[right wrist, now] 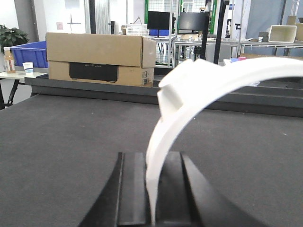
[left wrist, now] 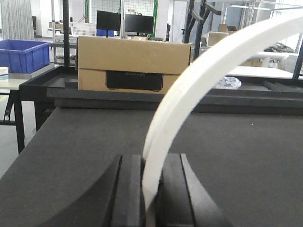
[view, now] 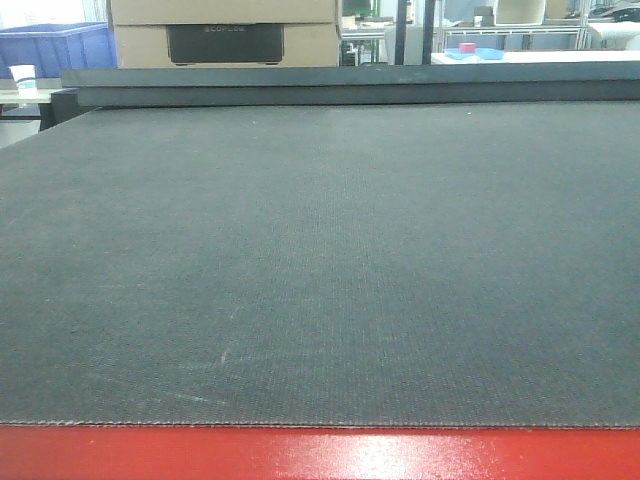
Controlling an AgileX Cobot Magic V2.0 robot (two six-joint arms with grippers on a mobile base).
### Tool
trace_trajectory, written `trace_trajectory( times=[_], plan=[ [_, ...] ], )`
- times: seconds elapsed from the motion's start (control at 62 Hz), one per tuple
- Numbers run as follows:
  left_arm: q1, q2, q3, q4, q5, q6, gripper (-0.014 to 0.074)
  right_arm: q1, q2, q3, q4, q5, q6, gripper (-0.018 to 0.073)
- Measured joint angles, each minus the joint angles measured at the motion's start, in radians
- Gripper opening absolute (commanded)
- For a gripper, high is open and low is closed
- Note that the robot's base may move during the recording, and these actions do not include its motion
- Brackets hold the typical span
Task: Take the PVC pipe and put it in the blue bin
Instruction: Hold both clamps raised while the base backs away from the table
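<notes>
My left gripper [left wrist: 152, 163] is shut on a white curved PVC pipe [left wrist: 189, 90] that arcs up and to the right above the dark mat [left wrist: 246, 156]. My right gripper [right wrist: 152, 161] is shut on a white curved PVC pipe [right wrist: 170, 113] with a thicker collar; it also arcs up and right. I cannot tell whether both hold the same piece. The blue bin [left wrist: 21, 54] stands beyond the table's far left corner and also shows in the right wrist view [right wrist: 31, 52] and the front view [view: 55, 45]. Neither gripper nor any pipe shows in the front view.
A cardboard box [view: 225, 30] sits on the raised black ledge at the table's far edge. A paper cup [view: 24, 78] stands on a side table near the bin. The table's near edge is red [view: 320, 455]. Shelving and monitors lie beyond.
</notes>
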Motion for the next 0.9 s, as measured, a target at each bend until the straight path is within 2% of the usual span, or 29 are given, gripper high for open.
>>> trace_trajectory(
  times=[0.403,0.904],
  plan=[
    [0.000,-0.091,0.000,0.000,0.068,0.000,-0.0111,0.000,0.000,0.000,0.000,0.002,0.000,-0.0162],
    [0.000,-0.093,0.000,0.000,0.075,0.000,-0.0111,0.000,0.000,0.000,0.000,0.002,0.000,-0.0162]
  ],
)
